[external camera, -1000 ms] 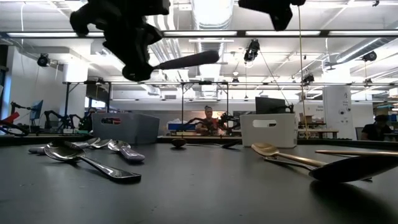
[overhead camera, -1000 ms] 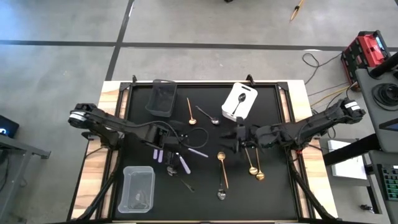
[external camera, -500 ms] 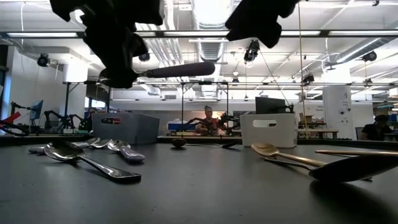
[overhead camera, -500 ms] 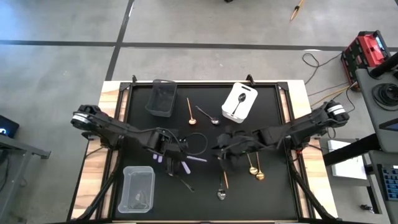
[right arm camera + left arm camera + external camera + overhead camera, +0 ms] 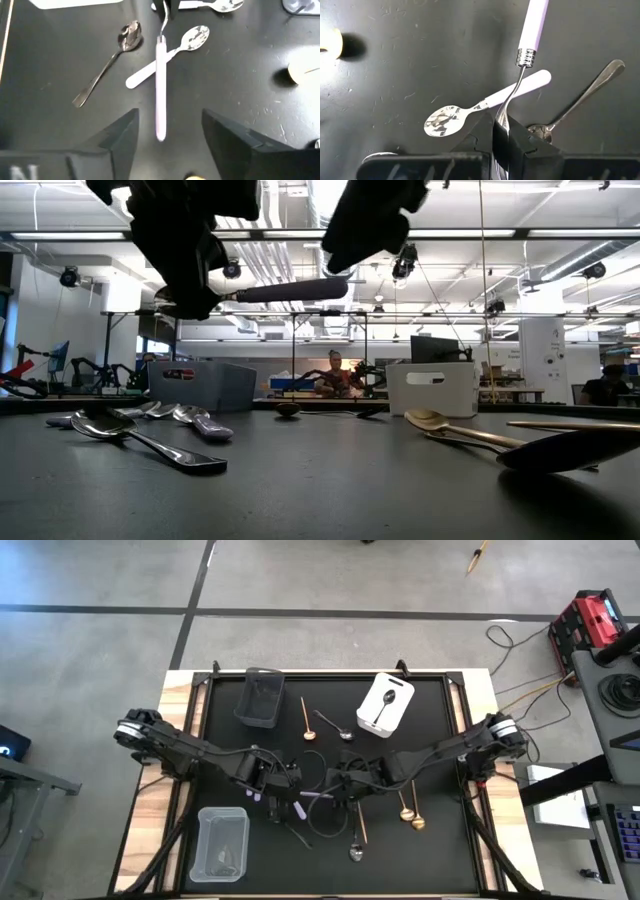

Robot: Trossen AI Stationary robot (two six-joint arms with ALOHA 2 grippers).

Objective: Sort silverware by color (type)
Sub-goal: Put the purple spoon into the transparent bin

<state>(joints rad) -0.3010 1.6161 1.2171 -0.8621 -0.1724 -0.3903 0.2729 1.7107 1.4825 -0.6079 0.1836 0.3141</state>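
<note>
Above mat centre: left gripper (image 5: 501,131) pinching lilac-handled spoon (image 5: 532,27); writing unreadable.

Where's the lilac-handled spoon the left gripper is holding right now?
The lilac-handled spoon is lifted above mid-table, clamped by its bowl in the left gripper, with its handle pointing between the right gripper's open fingers.

Three bins stand on the table (image 5: 430,700): one dark bin (image 5: 260,697) far left, one white bin (image 5: 398,685) far right, and one clear bin (image 5: 205,815) near left. Four gold spoons (image 5: 305,720) lie scattered, two of them side by side near right. Four dark grey spoons (image 5: 333,726) show, one inside the white bin. At least three lilac-handled spoons (image 5: 301,810) show left of centre, where the arms hide part of that cluster.
</note>
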